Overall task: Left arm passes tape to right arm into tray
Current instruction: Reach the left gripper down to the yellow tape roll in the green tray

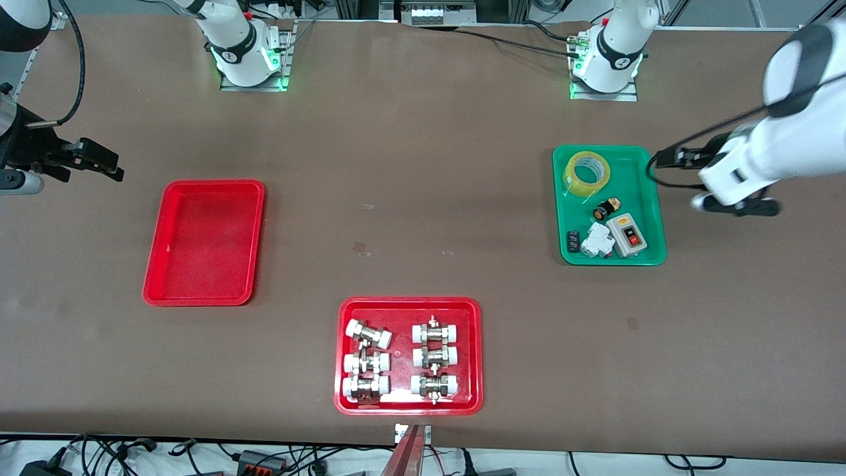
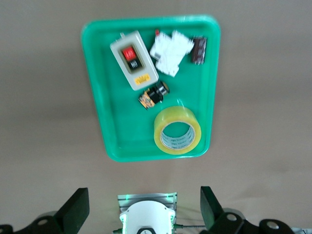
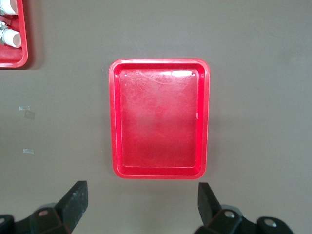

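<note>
The tape [image 1: 586, 173] lay flat in the green tray [image 1: 651, 198], at the end of that tray closest to the left arm's base [image 1: 605, 66], and nobody had a grip on it. The left gripper [image 2: 144, 212] hung in the air beside the green tray, over bare table toward the left arm's end, its two black fingers [image 2: 75, 210] spread wide with nothing between them; in the front view only its dark tip [image 1: 740, 206] showed under the white wrist. From the tape outward along the green tray came a small black-and-gold round part [image 1: 607, 209], then a grey switch box with a red button [image 1: 628, 239], a white breaker block [image 1: 598, 241] beside it, and a small dark piece [image 1: 572, 239] at the tray's corner. Over to the other arm: the right gripper [image 3: 141, 209] hovered above the table beside the tray [image 1: 205, 242], toward the right arm's end, fingers [image 3: 73, 204] spread apart and holding nothing, and in the front view it showed as a black claw [image 1: 92, 160] near the edge of the picture. The tray itself, glossy red, sat bare, well apart from the green tray. A second red tray [image 1: 410, 400] sat nearer the front camera than the green tray, carrying six white-capped metal fittings [image 1: 433, 359] in two rows
</note>
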Robot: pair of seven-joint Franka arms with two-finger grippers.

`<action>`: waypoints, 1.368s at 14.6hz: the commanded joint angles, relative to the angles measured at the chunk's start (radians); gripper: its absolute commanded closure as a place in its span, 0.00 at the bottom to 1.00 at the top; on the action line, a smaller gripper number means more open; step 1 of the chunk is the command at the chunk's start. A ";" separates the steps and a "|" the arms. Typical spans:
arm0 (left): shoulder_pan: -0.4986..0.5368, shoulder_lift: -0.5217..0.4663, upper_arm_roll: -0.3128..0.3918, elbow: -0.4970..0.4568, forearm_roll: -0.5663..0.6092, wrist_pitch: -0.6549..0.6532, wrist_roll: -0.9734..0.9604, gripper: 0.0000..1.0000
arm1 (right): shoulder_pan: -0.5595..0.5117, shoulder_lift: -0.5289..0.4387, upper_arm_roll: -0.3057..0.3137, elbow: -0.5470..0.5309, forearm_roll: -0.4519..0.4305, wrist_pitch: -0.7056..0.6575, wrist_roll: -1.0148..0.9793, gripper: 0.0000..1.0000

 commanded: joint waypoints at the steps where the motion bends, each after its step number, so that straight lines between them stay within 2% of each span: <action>1: 0.010 -0.043 -0.005 -0.238 -0.044 0.139 0.004 0.00 | -0.012 -0.008 0.011 0.002 -0.010 -0.011 -0.003 0.00; 5: 0.010 -0.040 -0.006 -0.484 -0.051 0.402 0.004 0.00 | -0.012 -0.008 0.011 0.002 -0.011 -0.002 -0.003 0.00; 7: 0.011 -0.018 -0.006 -0.548 -0.078 0.478 0.003 0.00 | -0.012 -0.009 0.011 0.002 -0.013 -0.002 -0.005 0.00; 10: 0.011 0.050 -0.006 -0.567 -0.107 0.532 0.004 0.00 | -0.013 -0.008 0.009 0.003 -0.014 0.000 -0.005 0.00; 15: 0.010 0.093 -0.006 -0.587 -0.107 0.596 0.006 0.01 | -0.010 -0.008 0.011 0.003 -0.017 -0.004 -0.008 0.00; 18: 0.011 0.104 -0.006 -0.590 -0.109 0.610 0.006 0.16 | -0.010 -0.006 0.011 0.003 -0.016 -0.007 -0.011 0.00; 19: 0.011 0.105 -0.006 -0.590 -0.109 0.610 0.007 0.25 | -0.010 -0.006 0.011 0.003 -0.017 -0.005 -0.014 0.00; 20: 0.011 0.105 -0.006 -0.590 -0.109 0.610 0.007 0.38 | -0.010 -0.008 0.011 0.003 -0.017 -0.005 -0.016 0.00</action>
